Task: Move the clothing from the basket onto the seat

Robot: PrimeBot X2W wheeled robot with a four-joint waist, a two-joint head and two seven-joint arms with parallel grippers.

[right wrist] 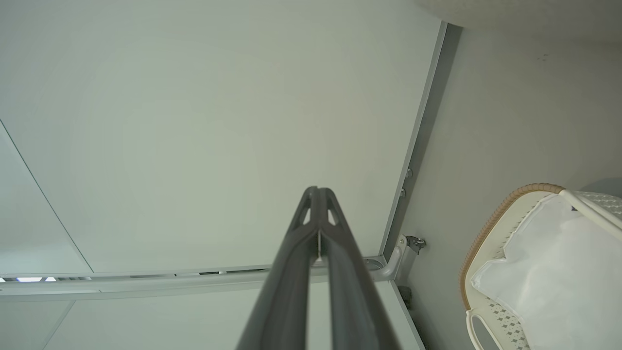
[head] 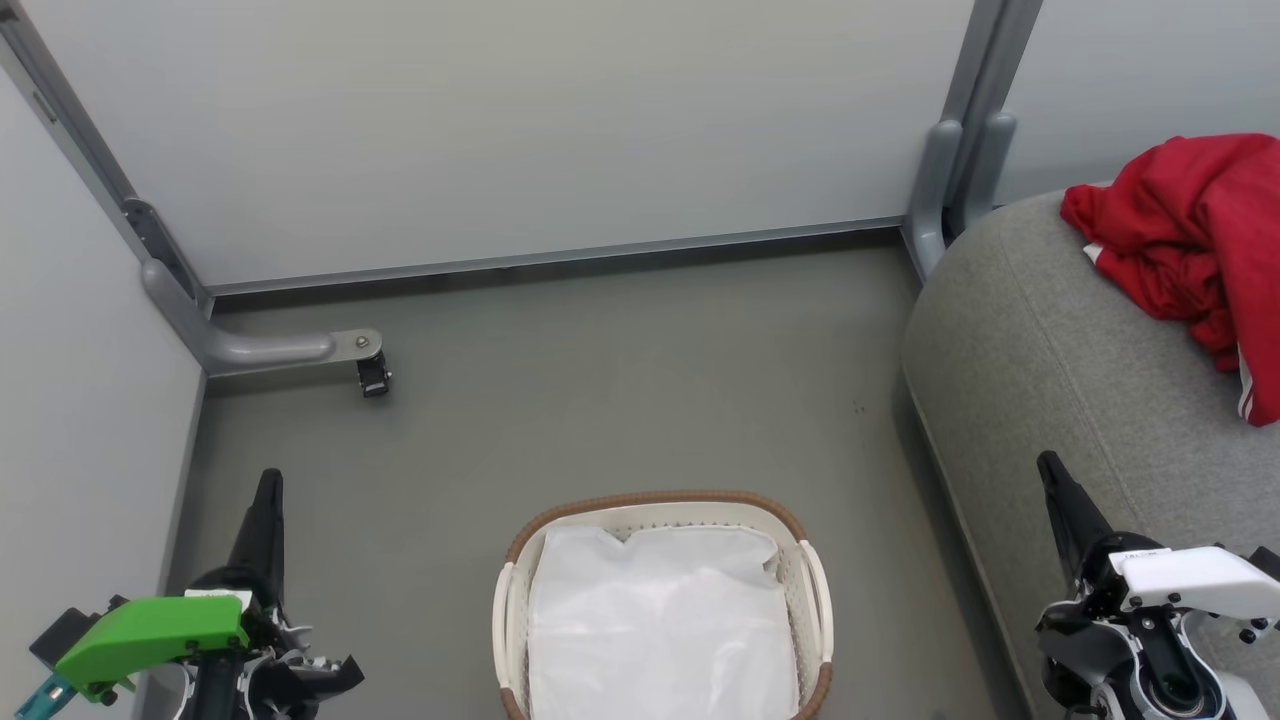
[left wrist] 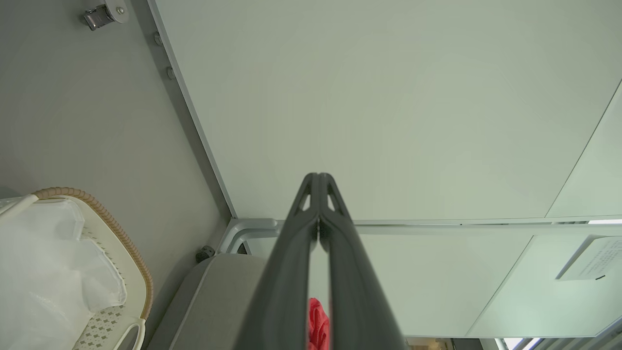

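Left gripper [head: 269, 479] and right gripper [head: 1047, 461] are closed, empty; clothing [head: 1190, 240] lies near the seat's [head: 1030, 380] far edge; basket [head: 655, 497] holds a liner [head: 660, 620].

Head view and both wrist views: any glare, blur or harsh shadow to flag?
Head view: even, soft light, sharp; a faint shadow on the floor beside the seat. Left wrist view: the left gripper looms soft toward the bottom edge; the liner in the basket is nearly washed out. Right wrist view: same softness on the right gripper; no glare.
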